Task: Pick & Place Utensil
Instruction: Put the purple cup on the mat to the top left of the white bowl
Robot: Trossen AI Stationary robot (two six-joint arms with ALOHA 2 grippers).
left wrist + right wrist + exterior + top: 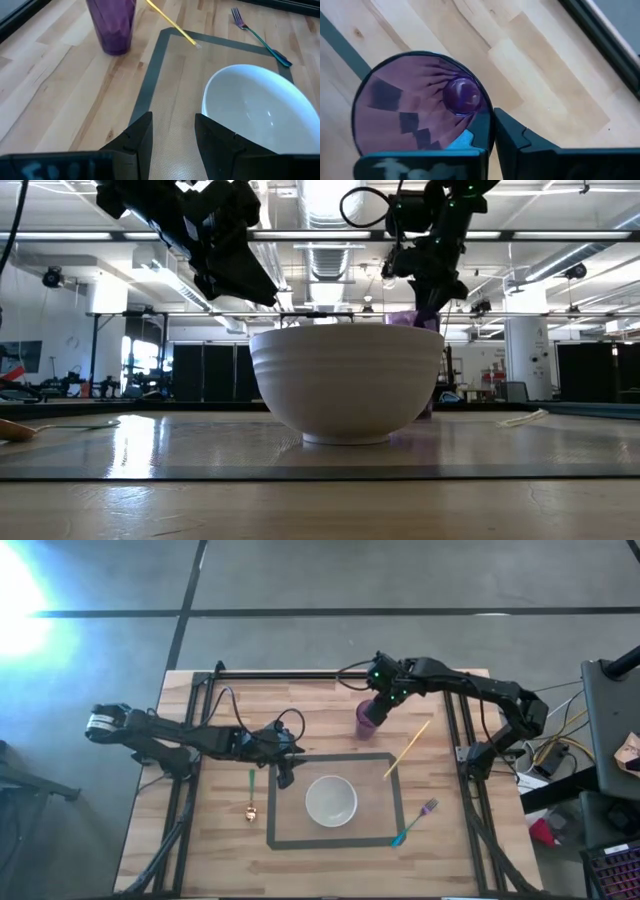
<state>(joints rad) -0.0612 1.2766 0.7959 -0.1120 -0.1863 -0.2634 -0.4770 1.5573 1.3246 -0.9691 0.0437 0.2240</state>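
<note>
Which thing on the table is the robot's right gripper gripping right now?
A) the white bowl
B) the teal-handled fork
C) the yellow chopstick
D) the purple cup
D: the right gripper pinches the rim of the purple cup; its wrist view looks straight down into that cup.

The bench (330, 695) is pale planked wood filling the middle of the high view, with a dark tape rectangle (283, 798) marked at its lower centre. Inside the rectangle sits a white bowl (331, 800). A purple cup (367, 721) stands above the rectangle, toward the upper centre. A yellow stick (407, 749) lies slanted across the rectangle's upper right corner. A teal-handled fork (414, 823) lies at the lower right corner, and a green-handled spoon (251, 795) left of the rectangle.
</note>
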